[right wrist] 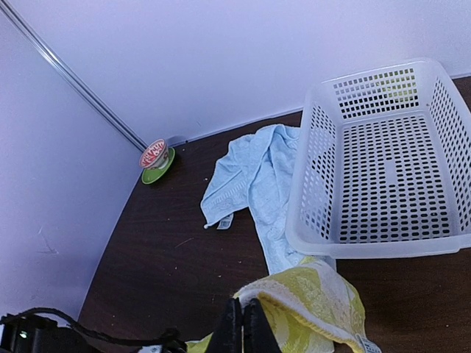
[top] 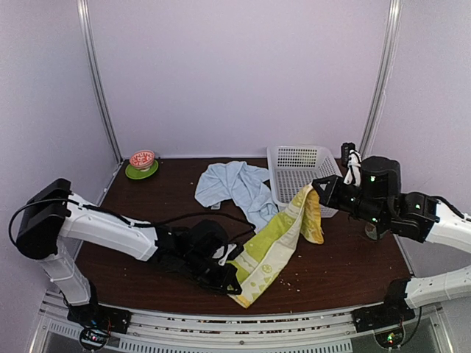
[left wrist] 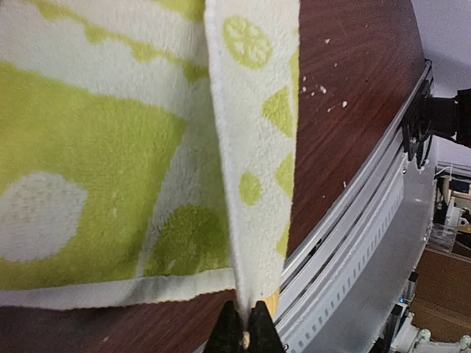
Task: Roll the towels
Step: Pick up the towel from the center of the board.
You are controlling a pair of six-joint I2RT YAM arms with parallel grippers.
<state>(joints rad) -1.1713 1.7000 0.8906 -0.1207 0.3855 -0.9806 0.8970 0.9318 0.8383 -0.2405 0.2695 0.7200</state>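
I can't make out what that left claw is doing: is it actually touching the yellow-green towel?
Touching. The left wrist view shows the left gripper shut on a fold of the yellow-green towel, with the cloth's edge pinched between its dark fingertips.

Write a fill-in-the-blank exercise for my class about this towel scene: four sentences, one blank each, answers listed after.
1. The left gripper and right gripper both pinch the patterned towel, coloured white and yellow-____.
2. The crumpled towel that no gripper holds is light ____.
3. The white basket contains ____.
4. The cup on its saucer stands in the far ____ corner of the table.
Answers: green; blue; nothing; left.
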